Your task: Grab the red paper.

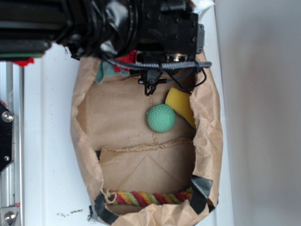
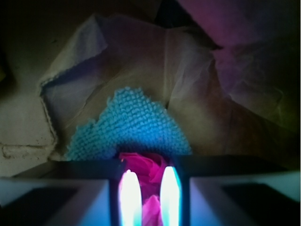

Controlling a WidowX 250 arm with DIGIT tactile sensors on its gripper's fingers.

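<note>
In the wrist view the red paper (image 2: 141, 162) shows as a crumpled magenta-red wad. It is pinched between the two glowing fingertips of my gripper (image 2: 149, 181), which stand close together and are shut on it. The paper lies just in front of the teal fuzzy cloth (image 2: 129, 125). In the exterior view only a red scrap of the paper (image 1: 127, 57) peeks out under the black arm (image 1: 169, 28) at the bag's top end. The fingers themselves are hidden there.
Everything sits inside a brown paper bag (image 1: 207, 136) lying open on a white surface. A green ball (image 1: 161, 117) and a yellow sponge (image 1: 181, 106) lie mid-bag. A red-yellow-green rope (image 1: 150, 197) lies at the lower end. The teal cloth (image 1: 106, 73) is top left.
</note>
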